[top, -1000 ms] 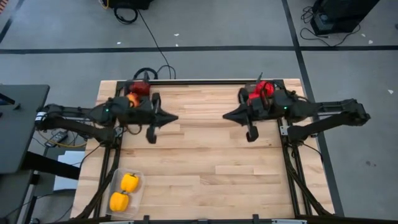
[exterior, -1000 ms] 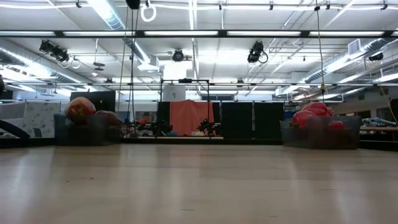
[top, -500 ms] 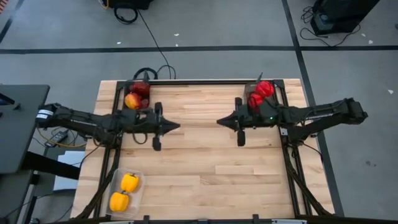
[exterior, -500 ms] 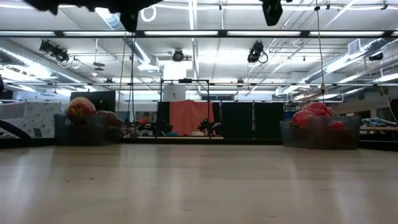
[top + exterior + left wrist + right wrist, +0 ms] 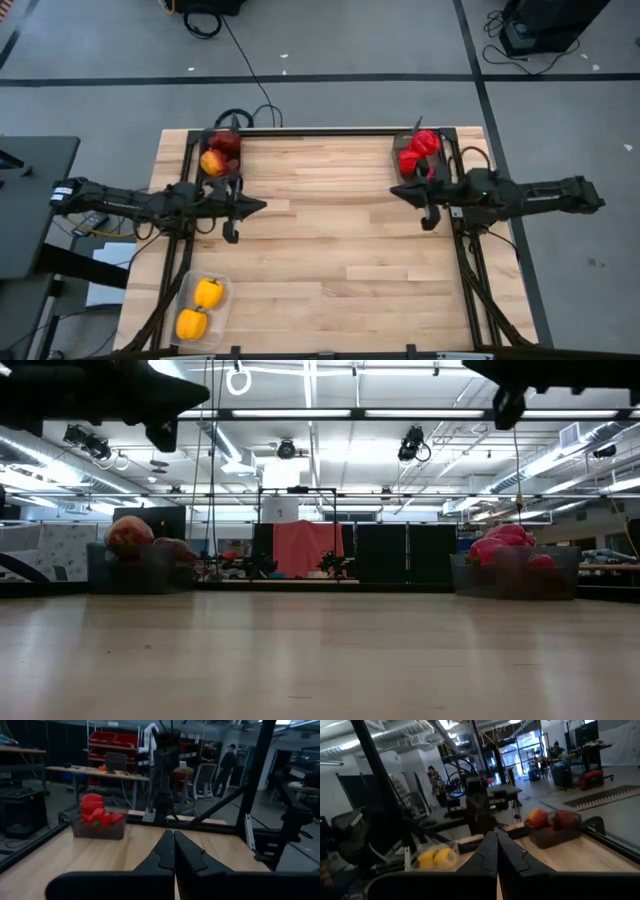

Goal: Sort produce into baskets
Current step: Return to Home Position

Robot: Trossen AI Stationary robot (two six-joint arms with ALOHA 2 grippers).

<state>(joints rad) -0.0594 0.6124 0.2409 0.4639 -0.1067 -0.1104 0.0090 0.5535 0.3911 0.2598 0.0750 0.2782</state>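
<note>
My left gripper (image 5: 262,205) hangs shut and empty above the bare wood, just near of the far-left dark tub (image 5: 220,153), which holds maroon and orange-yellow pieces. My right gripper (image 5: 392,190) hangs shut and empty just near of the far-right dark tub (image 5: 418,156), which holds bright red pieces (image 5: 97,815). A clear tub (image 5: 203,308) at the near left holds two yellow pieces (image 5: 436,857). In each wrist view the two fingers meet at the tips, in the left one (image 5: 174,837) and in the right one (image 5: 496,837). All the pieces rest inside tubs.
The middle of the wooden table (image 5: 330,250) is bare. A black frame rail (image 5: 330,130) runs along the far edge and down both sides. Both arms show as dark shapes at the top of the low view (image 5: 100,390). People stand in the room beyond the table.
Both arms have come down, now showing at the top of the low view. My left gripper has drawn back toward the table's left edge and my right gripper toward the right edge, away from the table's middle. Both have stayed shut and empty. No produce has moved.
</note>
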